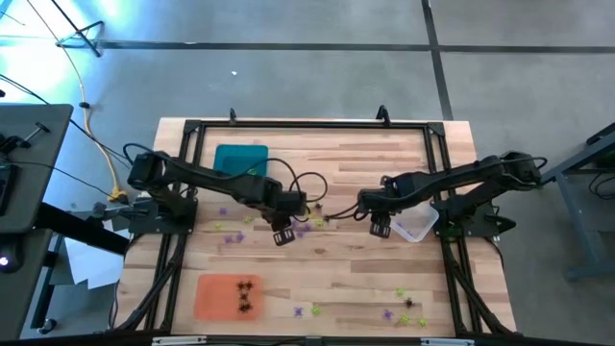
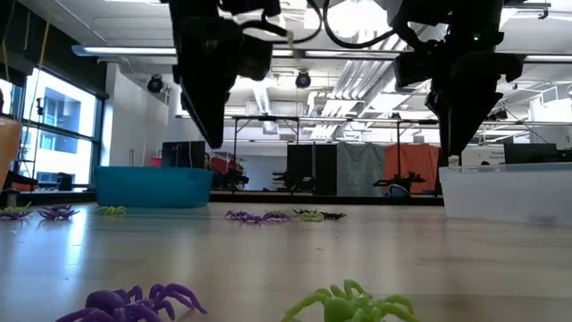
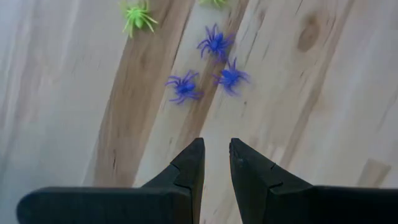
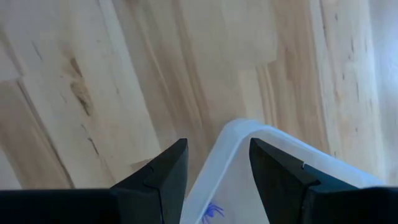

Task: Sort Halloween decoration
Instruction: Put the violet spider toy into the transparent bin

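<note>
Small plastic spiders lie scattered on the wooden table. Three purple spiders [image 3: 185, 87] and a yellow-green one [image 3: 138, 17] rest flat on the wood just ahead of my left gripper [image 3: 216, 155], which hangs above the table's middle [image 1: 282, 234], open by a narrow gap and holding nothing. My right gripper [image 4: 217, 158] is open over the near-left corner of the clear tray [image 4: 239, 134] [image 1: 415, 223]. One purple spider [image 4: 211, 211] lies inside that tray. Black spiders [image 1: 245, 296] lie in the orange tray [image 1: 216, 288].
A teal tray [image 1: 240, 159] sits at the far left, behind the left arm. More purple and green spiders lie near the table's near right edge [image 1: 404, 308] and close to the low camera [image 2: 134, 302]. A black frame [image 1: 307, 125] borders the table.
</note>
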{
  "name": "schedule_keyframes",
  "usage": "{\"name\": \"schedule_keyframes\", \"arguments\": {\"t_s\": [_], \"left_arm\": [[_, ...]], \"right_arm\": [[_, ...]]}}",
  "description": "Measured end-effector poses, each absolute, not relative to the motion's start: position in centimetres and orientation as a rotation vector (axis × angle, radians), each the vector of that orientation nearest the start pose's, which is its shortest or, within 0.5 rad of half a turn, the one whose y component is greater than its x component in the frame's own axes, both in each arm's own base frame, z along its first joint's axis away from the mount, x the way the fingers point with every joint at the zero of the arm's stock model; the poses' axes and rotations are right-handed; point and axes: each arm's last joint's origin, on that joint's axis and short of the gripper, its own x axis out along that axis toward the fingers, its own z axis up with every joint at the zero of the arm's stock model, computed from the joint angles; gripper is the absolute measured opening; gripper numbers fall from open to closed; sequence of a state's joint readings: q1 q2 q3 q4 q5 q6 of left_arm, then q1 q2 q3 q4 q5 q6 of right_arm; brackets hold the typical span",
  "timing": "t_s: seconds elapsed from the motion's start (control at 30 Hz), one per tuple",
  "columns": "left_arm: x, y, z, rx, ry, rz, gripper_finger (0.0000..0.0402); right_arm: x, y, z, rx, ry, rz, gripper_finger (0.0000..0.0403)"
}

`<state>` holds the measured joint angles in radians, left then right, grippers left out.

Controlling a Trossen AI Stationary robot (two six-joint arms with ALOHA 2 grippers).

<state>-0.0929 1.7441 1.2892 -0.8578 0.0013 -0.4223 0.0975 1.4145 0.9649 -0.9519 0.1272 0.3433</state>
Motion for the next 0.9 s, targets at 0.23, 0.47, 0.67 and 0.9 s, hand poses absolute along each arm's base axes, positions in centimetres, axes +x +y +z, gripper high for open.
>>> {"name": "schedule_keyframes", "arguments": {"t_s": [0.23, 0.47, 0.67, 0.9], "left_arm": [[34.5, -2.7, 19.3, -0.183, 1.363, 0.130, 0.0060], [35.5, -2.6, 17.3, -0.186, 1.387, 0.087, 0.0060], [35.7, -2.4, 17.3, -0.195, 1.374, 0.094, 0.0060], [35.5, -2.3, 17.2, -0.105, 1.389, 0.079, 0.0060]], "right_arm": [[24.3, 2.2, 21.7, 0.146, 1.341, -0.265, 0.0169], [24.3, 2.2, 21.7, 0.132, 1.340, -0.274, 0.0169], [24.3, 1.8, 21.8, 0.065, 1.312, -0.375, 0.0169], [24.5, 1.8, 21.8, 0.065, 1.289, -0.366, 0.0169]]}}
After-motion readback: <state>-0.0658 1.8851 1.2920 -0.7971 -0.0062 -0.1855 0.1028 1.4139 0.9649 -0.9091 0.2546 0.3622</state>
